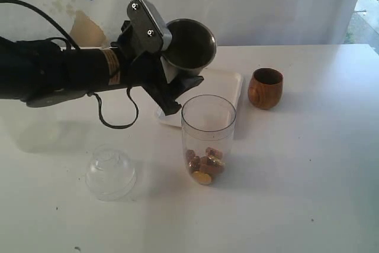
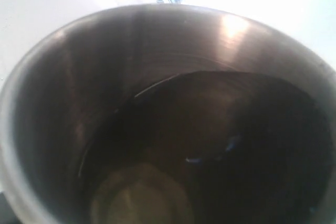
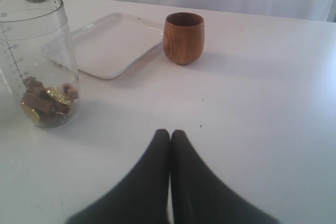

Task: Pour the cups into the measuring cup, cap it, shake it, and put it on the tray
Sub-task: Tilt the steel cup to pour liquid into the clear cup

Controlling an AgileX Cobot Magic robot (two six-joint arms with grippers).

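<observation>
1. the left claw (image 1: pixel 176 81) is gripping the steel cup (image 1: pixel 190 44). the cup is tipped on its side, just above the tall clear cup (image 1: pixel 208 140), which stands right under the claw.
2. if this claw swings away too low, the steel cup could bump the clear cup's rim, knock it over and spill the brown and gold bits (image 1: pixel 205 163).
3. the steel cup is dark inside, so i cannot tell if it is empty.
4. the right claw (image 3: pixel 170 140) is pinched shut with nothing in it. the wooden cup (image 3: pixel 183 38) sits ahead of it, just beside the tray (image 3: pixel 115 45). a shut claw could push the cup over.
5. the table (image 1: pixel 308 176) is white and looks smooth, so cups may slide. a clear lid (image 1: pixel 111 173) lies below the left claw. behind hangs a white curtain, with a bright window at one side.
</observation>
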